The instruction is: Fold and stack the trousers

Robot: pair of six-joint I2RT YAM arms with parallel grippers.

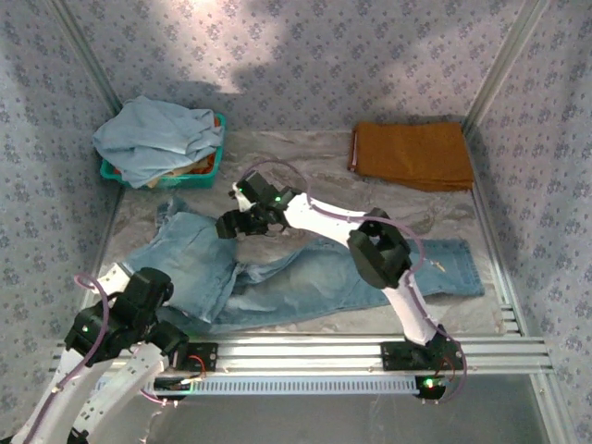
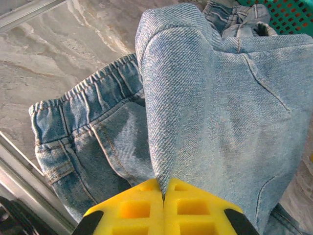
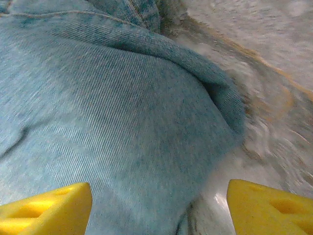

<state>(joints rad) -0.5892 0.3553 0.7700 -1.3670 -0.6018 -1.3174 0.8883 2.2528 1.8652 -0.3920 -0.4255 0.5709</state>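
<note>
The trousers (image 1: 305, 277) are faded blue denim, lying crumpled across the table with the waist at the left and a leg reaching right. My left gripper (image 1: 157, 289) is at their near-left edge. Its yellow fingers (image 2: 195, 205) are pressed together on a raised fold of the trousers (image 2: 220, 98), with the elastic waistband lying to the left. My right gripper (image 1: 229, 225) hovers over the upper middle of the cloth. In the right wrist view the right gripper (image 3: 161, 210) stands open above a rounded fold of the trousers (image 3: 122, 98), with nothing held between its fingers (image 3: 54, 208).
A green basket (image 1: 218, 153) heaped with paler blue cloth (image 1: 157, 139) stands at the back left. A folded rust-orange cloth (image 1: 412, 153) lies at the back right. Aluminium rails (image 1: 370, 347) run along the near edge, and patterned walls close in the table.
</note>
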